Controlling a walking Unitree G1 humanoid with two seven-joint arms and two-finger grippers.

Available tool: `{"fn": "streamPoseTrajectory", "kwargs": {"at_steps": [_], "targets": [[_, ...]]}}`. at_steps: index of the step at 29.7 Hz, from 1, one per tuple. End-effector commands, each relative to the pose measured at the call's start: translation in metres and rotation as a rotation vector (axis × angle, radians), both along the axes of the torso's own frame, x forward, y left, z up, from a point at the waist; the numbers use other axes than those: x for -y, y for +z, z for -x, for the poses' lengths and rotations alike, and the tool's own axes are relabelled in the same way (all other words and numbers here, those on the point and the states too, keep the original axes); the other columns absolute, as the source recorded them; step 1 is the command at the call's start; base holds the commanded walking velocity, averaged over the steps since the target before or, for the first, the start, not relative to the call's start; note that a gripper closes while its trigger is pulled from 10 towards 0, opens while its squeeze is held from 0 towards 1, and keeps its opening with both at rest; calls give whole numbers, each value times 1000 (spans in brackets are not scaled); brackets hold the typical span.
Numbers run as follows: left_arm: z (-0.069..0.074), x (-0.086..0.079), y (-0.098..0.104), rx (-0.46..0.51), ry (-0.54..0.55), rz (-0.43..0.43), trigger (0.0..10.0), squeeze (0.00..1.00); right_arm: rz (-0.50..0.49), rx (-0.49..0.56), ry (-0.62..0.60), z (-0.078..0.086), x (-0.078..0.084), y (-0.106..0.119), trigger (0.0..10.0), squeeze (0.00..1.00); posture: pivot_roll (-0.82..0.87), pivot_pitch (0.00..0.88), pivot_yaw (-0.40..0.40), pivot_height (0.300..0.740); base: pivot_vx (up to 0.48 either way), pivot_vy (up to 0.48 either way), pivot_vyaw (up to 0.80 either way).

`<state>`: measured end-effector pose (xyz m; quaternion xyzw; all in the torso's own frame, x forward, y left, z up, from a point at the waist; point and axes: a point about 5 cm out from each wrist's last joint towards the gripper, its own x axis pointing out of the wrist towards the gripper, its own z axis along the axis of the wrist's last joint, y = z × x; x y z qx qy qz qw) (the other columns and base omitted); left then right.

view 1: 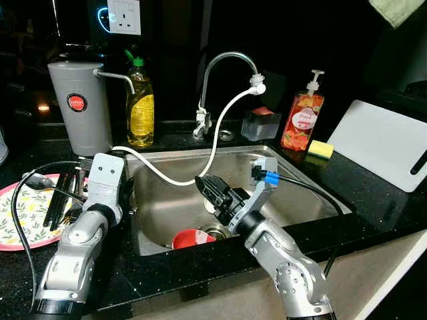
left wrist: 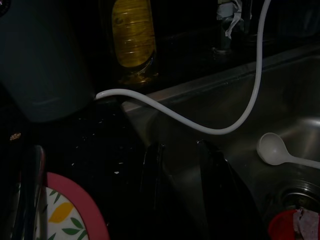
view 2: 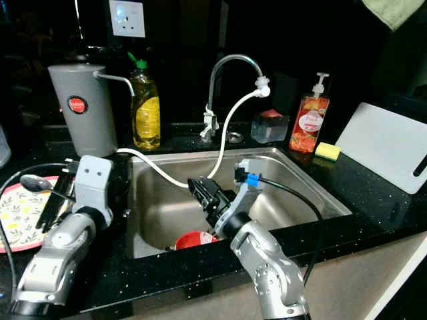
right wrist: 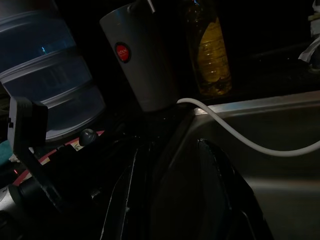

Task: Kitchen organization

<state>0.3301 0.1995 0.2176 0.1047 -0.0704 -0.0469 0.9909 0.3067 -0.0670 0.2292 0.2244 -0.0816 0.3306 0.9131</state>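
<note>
Now the right gripper (view 1: 205,186) hangs over the sink (view 1: 303,179), jaws slightly parted and empty, above a white spoon (left wrist: 280,151) on the sink floor; I'd lower straight down and pinch the handle, clear of the hose (view 1: 220,143); its bowl points left, handle running right; the left gripper (left wrist: 182,165), jaws apart, waits at the sink's left rim.

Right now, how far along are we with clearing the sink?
Done: dark utensils and a spoon already lie on the pink-rimmed floral plate beside the steel sink. In hand: nothing; the right hand hangs open over the basin, and the left hand is open at the sink's left rim. Left: the white plastic ladle and the red cup by the drain.
</note>
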Motion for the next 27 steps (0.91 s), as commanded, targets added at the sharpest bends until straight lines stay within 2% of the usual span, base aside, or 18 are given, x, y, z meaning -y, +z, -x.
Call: {"fn": "streamPoseTrajectory", "kwargs": {"at_steps": [1, 19, 27], "targets": [[1, 2, 0, 7, 0, -7, 10000, 0, 8, 7, -7, -2, 1, 1, 10000, 0, 14, 0, -120, 740, 0, 0, 0], [0, 1, 1, 9, 1, -8, 10000, 0, 5, 8, -19, -2, 3, 1, 10000, 0, 2, 0, -100, 740, 0, 0, 0], [0, 3, 0, -6, -14, 2, 10000, 0, 6, -7, -55, 0, 8, -3, 10000, 0, -6, 0, -103, 740, 0, 0, 0]]}}
